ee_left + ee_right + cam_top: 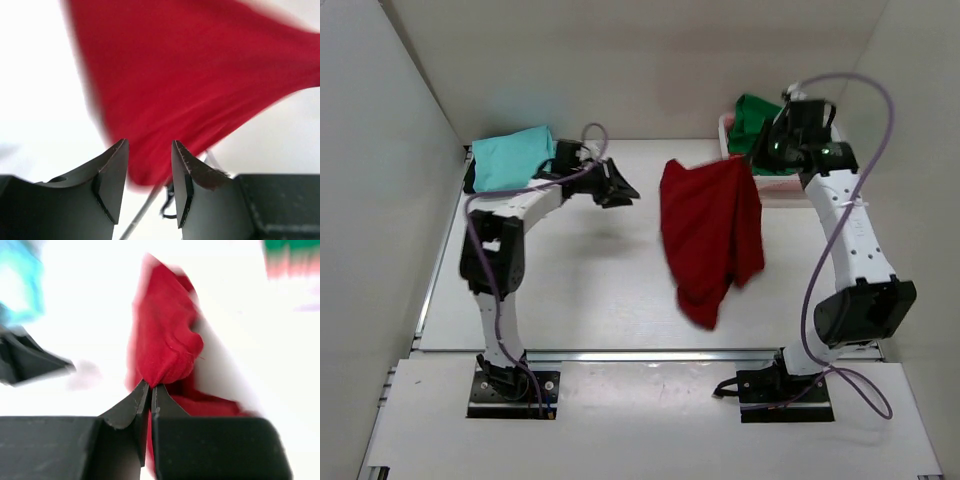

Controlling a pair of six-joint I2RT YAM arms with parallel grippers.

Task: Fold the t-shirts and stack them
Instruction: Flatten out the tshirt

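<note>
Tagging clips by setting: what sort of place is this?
Probably a robot lab booth: plain white walls enclose a white table, two robot arms bolted at its edge, a dark red cloth t-shirt hanging from the right claw.

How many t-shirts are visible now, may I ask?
3: dark red t-shirt hanging from the right gripper, light teal t-shirt far left, green t-shirt in the basket; others may hide beneath.

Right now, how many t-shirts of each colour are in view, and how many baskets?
dark red t-shirt: 1
light teal t-shirt: 1
bright green t-shirt: 1
white basket: 1
Total: 4
</note>
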